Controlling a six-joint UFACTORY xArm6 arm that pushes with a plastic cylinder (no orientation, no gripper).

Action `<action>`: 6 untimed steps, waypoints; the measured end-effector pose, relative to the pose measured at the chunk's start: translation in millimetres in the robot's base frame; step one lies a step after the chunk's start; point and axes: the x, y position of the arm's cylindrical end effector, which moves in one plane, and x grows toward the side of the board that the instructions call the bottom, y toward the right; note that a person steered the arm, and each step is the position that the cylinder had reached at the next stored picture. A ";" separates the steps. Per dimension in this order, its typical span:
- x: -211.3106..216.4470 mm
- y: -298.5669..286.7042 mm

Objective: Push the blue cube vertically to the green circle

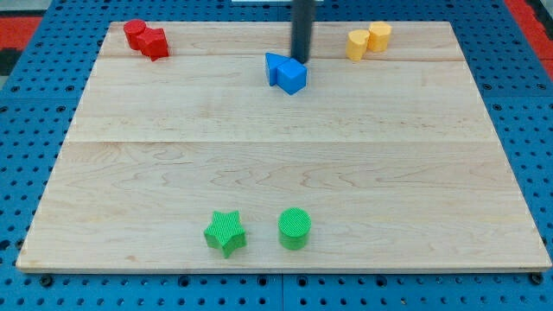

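Light wooden board [285, 164] sitting on a blue pegboard bench [34, 130], nothing fancy. The blue cube [292, 76] is up near the view's top, about mid-width, touching a second blue block [275, 66] on its left whose shape I can't really make out. My tip [301, 59] is right behind the cube on the top side, at or just about at its back edge. It's just a bare rod, so there's nothing to open or close and it isn't holding anything. The green circle [295, 228] is way down near the view's bottom, pretty much straight below the cube, with a green star [225, 232] just beside it on the left.

So I'd say the push is only starting, with the whole board left to cross. The trick: keep the tip centred on the cube's back face and drive straight toward the view's bottom. Go off-centre and the cube will probably spin and slide away sideways. That neighbour blue block might get dragged along too, so favour the cube's right half a touch. Red blocks [145, 38] top left and yellow blocks [369, 39] top right are well out of the way.
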 end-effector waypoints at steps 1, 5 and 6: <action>25.5 10.5; 109.3 37.9; 159.9 11.0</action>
